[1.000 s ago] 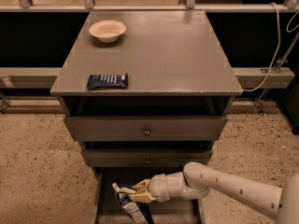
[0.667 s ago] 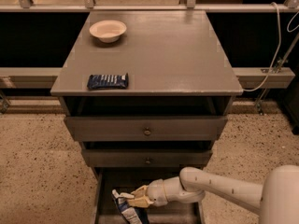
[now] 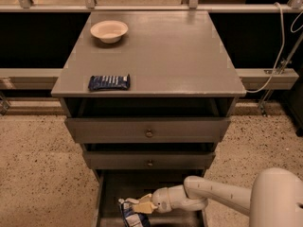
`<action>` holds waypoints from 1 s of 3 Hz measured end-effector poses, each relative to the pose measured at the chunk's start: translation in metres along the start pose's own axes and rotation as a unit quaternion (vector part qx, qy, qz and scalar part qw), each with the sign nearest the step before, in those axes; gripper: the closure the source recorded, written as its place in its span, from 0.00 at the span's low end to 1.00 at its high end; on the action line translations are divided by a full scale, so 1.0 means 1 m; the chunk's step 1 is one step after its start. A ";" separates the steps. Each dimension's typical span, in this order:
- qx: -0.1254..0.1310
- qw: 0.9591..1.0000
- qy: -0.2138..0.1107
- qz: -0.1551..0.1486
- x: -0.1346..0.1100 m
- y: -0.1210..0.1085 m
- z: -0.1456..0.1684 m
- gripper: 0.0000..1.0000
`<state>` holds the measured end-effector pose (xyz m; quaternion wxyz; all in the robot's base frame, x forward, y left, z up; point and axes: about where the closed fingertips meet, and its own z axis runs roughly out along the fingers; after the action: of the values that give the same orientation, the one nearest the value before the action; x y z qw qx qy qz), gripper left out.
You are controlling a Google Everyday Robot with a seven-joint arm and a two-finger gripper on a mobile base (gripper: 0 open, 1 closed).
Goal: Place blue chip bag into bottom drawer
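The blue chip bag [image 3: 132, 216] is a crinkled dark blue bag with white patches, low in the open bottom drawer [image 3: 110, 189], near its front left. My gripper [image 3: 143, 205] reaches in from the right on a white arm, and its tan fingers are shut on the bag's top edge. The lower part of the bag is cut off by the bottom edge of the view.
A flat dark blue bar-shaped packet [image 3: 109, 82] lies at the front left of the cabinet top. A white bowl [image 3: 109, 30] stands at the back left. Two knobbed drawers [image 3: 148, 129] above the bottom one stand slightly pulled out. Speckled floor lies on both sides.
My gripper and the bag have moved lower inside the bottom drawer. The arm has come further into view at the lower right.
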<state>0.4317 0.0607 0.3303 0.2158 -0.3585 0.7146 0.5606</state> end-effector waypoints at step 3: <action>0.027 0.980 -0.076 0.182 -0.019 -0.052 -0.054 0.20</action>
<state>0.4887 0.0086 0.3249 0.1738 -0.1727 0.7641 0.5967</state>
